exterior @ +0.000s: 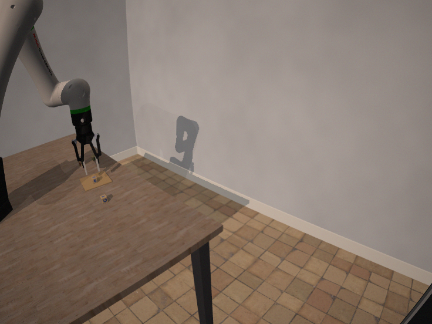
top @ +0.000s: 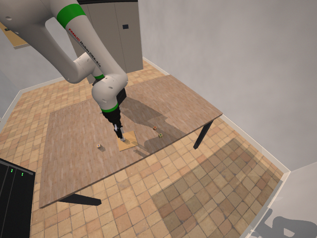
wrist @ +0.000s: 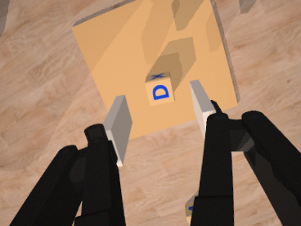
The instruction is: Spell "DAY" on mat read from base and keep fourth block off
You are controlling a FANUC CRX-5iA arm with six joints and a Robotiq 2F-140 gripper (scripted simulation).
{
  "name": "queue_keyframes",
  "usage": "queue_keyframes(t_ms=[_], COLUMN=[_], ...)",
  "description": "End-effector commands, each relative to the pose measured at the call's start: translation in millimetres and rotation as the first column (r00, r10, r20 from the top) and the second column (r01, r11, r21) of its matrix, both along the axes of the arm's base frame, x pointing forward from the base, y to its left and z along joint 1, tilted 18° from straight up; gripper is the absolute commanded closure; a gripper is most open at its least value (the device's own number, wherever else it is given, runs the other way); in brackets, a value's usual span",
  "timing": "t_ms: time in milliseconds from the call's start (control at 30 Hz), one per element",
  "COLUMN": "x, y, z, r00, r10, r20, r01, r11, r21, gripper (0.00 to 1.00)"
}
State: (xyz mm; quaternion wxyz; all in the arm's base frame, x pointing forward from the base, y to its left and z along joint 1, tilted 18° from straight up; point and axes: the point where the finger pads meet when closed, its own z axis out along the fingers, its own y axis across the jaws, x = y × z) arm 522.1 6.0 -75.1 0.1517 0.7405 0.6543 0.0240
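The tan mat (top: 127, 146) (exterior: 87, 184) (wrist: 114, 44) lies flat on the table. A block with a blue D (exterior: 94, 179) (wrist: 159, 92) lies flat on the mat, near its front edge in the wrist view. My gripper (top: 120, 136) (exterior: 91, 171) (wrist: 159, 102) points straight down and hovers just above this block, with a finger on either side and clear gaps to it. It is open and holds nothing. A block with a blue letter (top: 98, 146) (exterior: 103, 198) (wrist: 190, 206) lies off the mat on the table. A red-lettered block (top: 154, 127) and a green-lettered block (top: 160, 135) lie off the mat on its other side.
The wooden table (top: 76, 153) (exterior: 104, 237) has its edge a short way beyond the mat. A grey cabinet (top: 115, 33) stands behind the table, and a black rack (top: 15, 199) stands at its near left corner.
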Motion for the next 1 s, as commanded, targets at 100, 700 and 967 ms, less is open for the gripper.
queue_keyframes(t_ms=[100,700,967], x=[2,4,4], y=[-1,-3,-3], z=[-7,-16,-16], r00=[1.0,1.0,1.0], r10=[0.0,0.0,0.0], r20=[0.001,0.001,0.001], r01=[0.0,0.0,0.0], r11=[1.0,1.0,1.0], r21=[0.0,0.0,0.0], gripper=[0.63,0.63,0.63])
